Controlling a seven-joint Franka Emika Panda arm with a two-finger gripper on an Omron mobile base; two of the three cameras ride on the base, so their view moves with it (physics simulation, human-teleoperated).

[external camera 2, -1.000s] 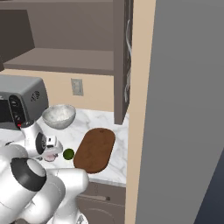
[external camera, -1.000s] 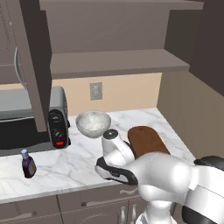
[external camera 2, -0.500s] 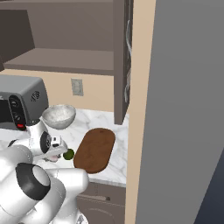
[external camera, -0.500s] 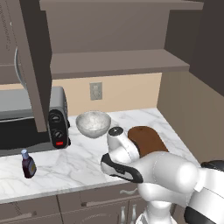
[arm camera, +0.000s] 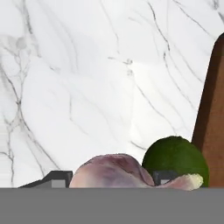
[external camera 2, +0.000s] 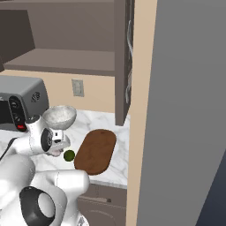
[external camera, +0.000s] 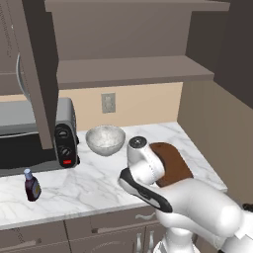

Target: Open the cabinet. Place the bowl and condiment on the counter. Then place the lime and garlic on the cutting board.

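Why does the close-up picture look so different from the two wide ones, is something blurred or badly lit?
Hand view: the garlic and lime sit so close to the lens that they loom large and soft-edged, and the counter is evenly bright without glare. Left base view: flat rendered light, with a faint shadow under the bowl. Right base view: sharp, and the cabinet interior looks dim.

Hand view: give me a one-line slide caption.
Gripper closed around the garlic above the marble counter, lime beside it, cutting board at the edge.
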